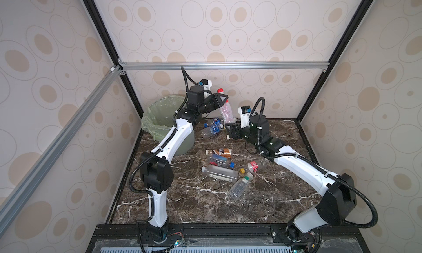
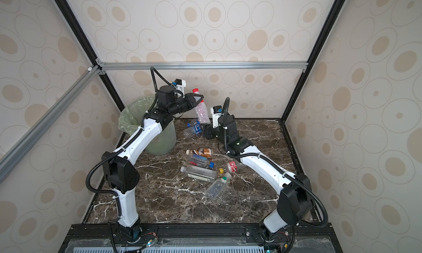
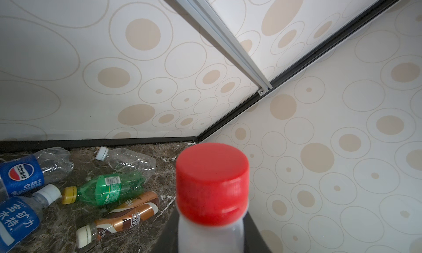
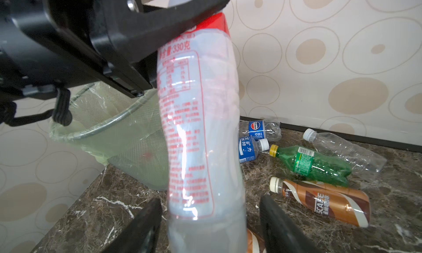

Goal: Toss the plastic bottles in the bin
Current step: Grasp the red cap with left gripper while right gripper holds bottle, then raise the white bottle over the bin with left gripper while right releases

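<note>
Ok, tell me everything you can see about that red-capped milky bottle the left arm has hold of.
The red-capped, milky translucent plastic bottle is slim and slightly waisted, wrapped in clear film printed with red text. It hangs roughly upright, cap up, near the back wall beside the green-lined round wastebasket. The left tool is clamped just under its red cap. The right tool is open, with its fingers either side of the lower end and not touching it. The bottle's base is hidden.

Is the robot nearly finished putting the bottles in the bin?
Not nearly. No bottle shows clearly inside the bin. The left gripper holds a red-capped bottle by its neck, the right gripper open around its base. Many bottles lie on the table.
</note>
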You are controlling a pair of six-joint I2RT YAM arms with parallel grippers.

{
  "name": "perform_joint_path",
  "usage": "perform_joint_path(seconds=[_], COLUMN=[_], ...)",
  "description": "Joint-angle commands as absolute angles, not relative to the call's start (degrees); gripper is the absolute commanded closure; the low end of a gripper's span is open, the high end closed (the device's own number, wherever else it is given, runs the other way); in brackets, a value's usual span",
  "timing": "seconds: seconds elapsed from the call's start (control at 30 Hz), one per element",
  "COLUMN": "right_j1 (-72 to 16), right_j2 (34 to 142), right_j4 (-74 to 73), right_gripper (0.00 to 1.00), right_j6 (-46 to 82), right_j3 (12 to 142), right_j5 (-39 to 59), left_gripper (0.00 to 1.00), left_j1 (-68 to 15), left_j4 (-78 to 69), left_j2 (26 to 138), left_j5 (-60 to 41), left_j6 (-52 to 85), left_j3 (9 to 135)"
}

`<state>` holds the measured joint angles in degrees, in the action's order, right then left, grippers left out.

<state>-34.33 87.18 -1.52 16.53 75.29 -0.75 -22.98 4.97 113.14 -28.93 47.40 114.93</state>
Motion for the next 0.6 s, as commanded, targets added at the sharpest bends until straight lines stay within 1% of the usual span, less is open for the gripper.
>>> perform_joint_path(seconds=[0.0, 0.03, 0.2, 0.4, 0.57], right_j1=[-34.3, -34.3, -34.3, -35.0, -36.9], right_j2=[84.4, 84.1, 82.6, 82.6, 83.5], right_j4=[-1.4, -1.2, -0.4, 0.1, 0.3], right_gripper=[0.22, 0.21, 0.00, 0.01, 0.00], right_j6=[15.5, 15.3, 14.7, 14.5, 13.6], right_j3=[74.5, 74.5, 74.3, 75.4, 76.9], right_j5=[-2.2, -2.5, -2.1, -0.4, -0.5], left_gripper=[0.82, 0.82, 0.81, 0.82, 0.80], left_j1=[-23.2, -23.0, -22.1, -19.4, -18.3], left_j4=[8.2, 9.7, 18.2, 20.3, 17.6], left_j2=[112.3, 112.7, 113.9, 111.4, 107.0], left_j5=[-27.3, -26.1, -18.8, -10.3, -1.5], left_j6=[42.4, 41.2, 32.5, 24.3, 17.0], left_j3=[120.2, 121.7, 130.0, 133.3, 132.6])
